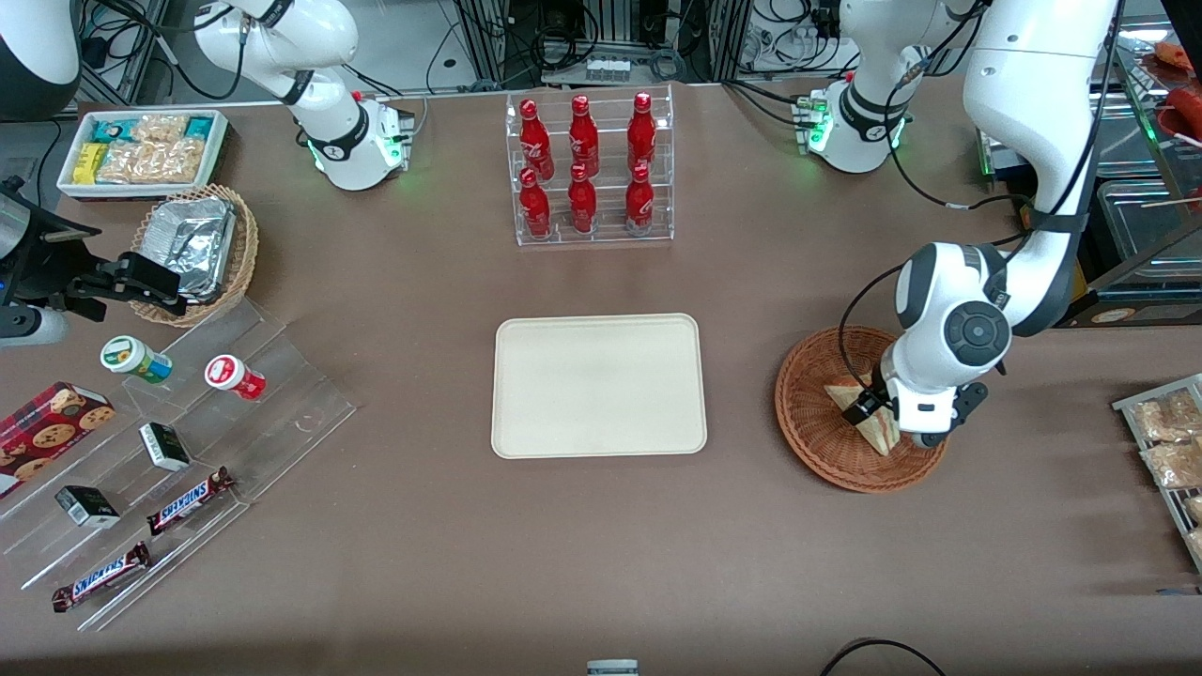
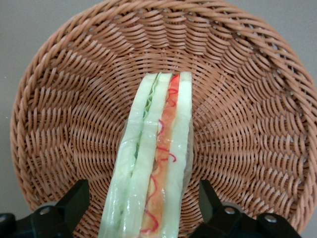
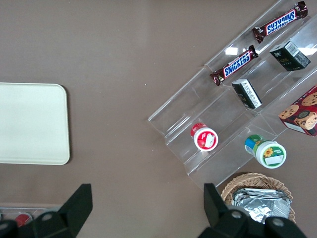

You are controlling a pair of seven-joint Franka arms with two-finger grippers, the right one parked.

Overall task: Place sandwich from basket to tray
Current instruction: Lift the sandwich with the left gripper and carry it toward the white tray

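The sandwich (image 1: 843,395) lies in the reddish-brown wicker basket (image 1: 815,441) toward the working arm's end of the table. In the left wrist view the sandwich (image 2: 158,148) stands on edge, with its red and light-green filling showing, on the basket's weave (image 2: 247,124). My left gripper (image 1: 878,415) is above the basket. It is open, with one finger (image 2: 75,201) on each side of the sandwich and a gap at both; the gripper (image 2: 143,198) is over it. The cream tray (image 1: 598,385) lies bare at the table's middle, beside the basket, and also shows in the right wrist view (image 3: 29,124).
A clear rack of red bottles (image 1: 590,169) stands farther from the camera than the tray. Toward the parked arm's end are a stepped acrylic display with snacks (image 1: 188,422), a small tan basket of foil packets (image 1: 202,244) and a white snack box (image 1: 141,150). A wire rack of packets (image 1: 1169,441) is near the basket.
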